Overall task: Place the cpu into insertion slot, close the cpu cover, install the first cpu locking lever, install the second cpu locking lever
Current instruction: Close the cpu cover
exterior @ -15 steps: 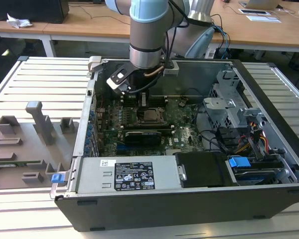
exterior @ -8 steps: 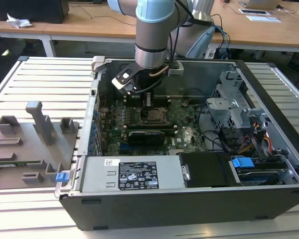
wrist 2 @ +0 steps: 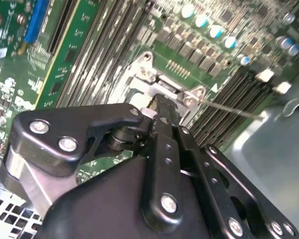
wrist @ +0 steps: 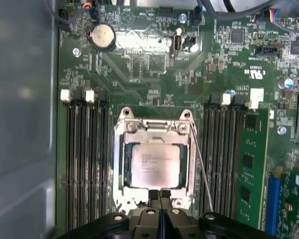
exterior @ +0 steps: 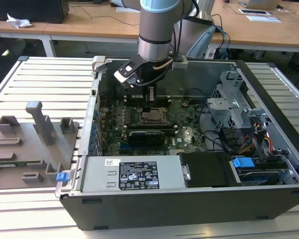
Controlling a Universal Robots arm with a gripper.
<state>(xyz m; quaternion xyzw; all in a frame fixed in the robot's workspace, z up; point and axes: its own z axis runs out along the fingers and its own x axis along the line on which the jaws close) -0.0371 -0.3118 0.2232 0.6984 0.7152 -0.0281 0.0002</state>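
Pincer (wrist: 160, 192) clenched at cpu cover (wrist: 154, 128) edge; cover down over cpu (wrist: 155, 167), 2 levers (wrist: 202, 169) raised

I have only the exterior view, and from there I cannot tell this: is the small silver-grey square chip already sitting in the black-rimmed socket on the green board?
Observer: Yes. In the first wrist view the flat silver-grey square cpu lies seated in the black-rimmed insertion slot.
Operator: Good. And where exactly are the tips of the black gripper now?
Observer: In the first wrist view the gripper is shut, with its tips at the edge of the thin square metal cpu cover. The cover lies flat around the chip. Whether the tips touch it, I cannot tell.
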